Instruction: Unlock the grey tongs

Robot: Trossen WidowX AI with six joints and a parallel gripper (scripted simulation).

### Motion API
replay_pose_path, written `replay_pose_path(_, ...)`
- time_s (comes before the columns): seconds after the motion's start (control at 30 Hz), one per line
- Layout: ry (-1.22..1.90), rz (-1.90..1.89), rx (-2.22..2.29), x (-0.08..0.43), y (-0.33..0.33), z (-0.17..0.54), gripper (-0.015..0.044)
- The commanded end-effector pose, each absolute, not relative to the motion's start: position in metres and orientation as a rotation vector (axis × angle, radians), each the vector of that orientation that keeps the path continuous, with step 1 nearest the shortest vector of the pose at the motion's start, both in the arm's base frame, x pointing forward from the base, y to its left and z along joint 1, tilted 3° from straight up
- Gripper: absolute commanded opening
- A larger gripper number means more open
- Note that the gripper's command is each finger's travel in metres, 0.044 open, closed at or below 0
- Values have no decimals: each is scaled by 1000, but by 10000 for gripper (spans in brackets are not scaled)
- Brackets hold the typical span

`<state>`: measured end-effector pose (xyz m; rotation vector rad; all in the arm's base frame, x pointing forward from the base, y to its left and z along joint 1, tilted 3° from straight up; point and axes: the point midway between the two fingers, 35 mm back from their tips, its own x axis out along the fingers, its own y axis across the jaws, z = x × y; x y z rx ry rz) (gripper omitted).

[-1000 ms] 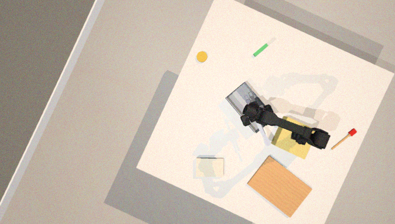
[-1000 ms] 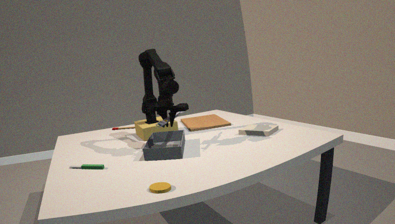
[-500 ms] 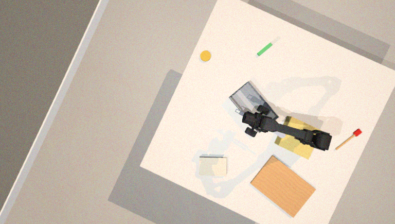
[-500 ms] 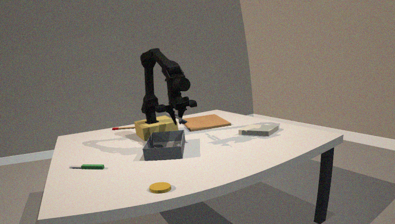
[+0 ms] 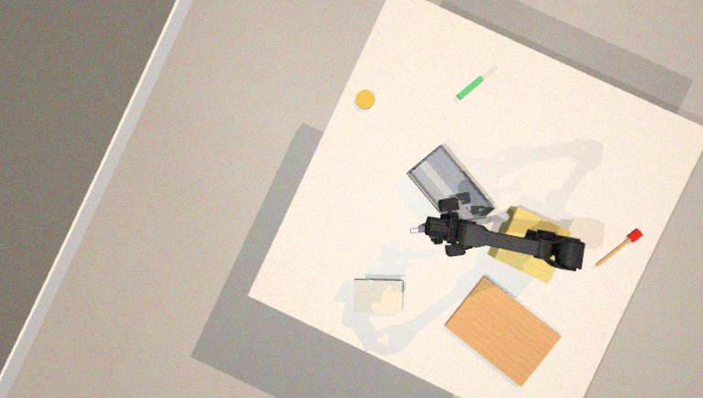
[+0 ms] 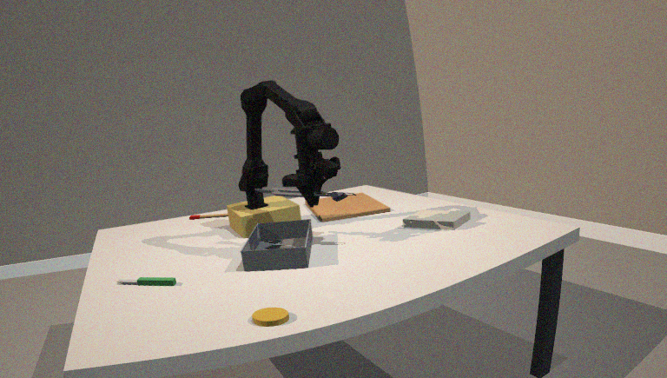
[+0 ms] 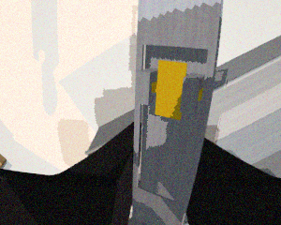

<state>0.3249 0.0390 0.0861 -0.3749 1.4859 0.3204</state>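
My gripper (image 6: pixel 313 202) (image 7: pixel 157 130) is shut on the grey tongs (image 5: pixel 493 219) (image 6: pixel 276 190) (image 7: pixel 178 30) and holds them in the air, near level. In the top view, one end points right towards the yellow block and the end with the small wire loop points left. The wrist view shows a yellow piece (image 7: pixel 170 89) between the arms. Whether the lock is released cannot be told. The roasting tin (image 5: pixel 469 177) (image 6: pixel 278 259) stands on the table beside and below the gripper. The wooden board (image 5: pixel 502 331) (image 6: pixel 349 207) lies flat, with nothing on it.
The yellow block (image 5: pixel 540 270) (image 6: pixel 240 223) is at the arm's base. A pale flat box (image 5: pixel 368 295) (image 6: pixel 435 218) lies left of the board in the top view. A red-headed stick (image 5: pixel 634 235) (image 6: pixel 194 216), a green-handled tool (image 5: pixel 470 88) (image 6: pixel 156 281) and a yellow disc (image 5: pixel 364 99) (image 6: pixel 270 315) lie farther out.
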Motion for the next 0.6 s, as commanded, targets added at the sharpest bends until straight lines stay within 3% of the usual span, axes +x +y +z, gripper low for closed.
replay_pose_path(0.0, 1460, 442, -512, 327, 49, 88, -150)
replay_pose_path(0.57, 1262, 994, -1087, 323, 98, 91, -150)
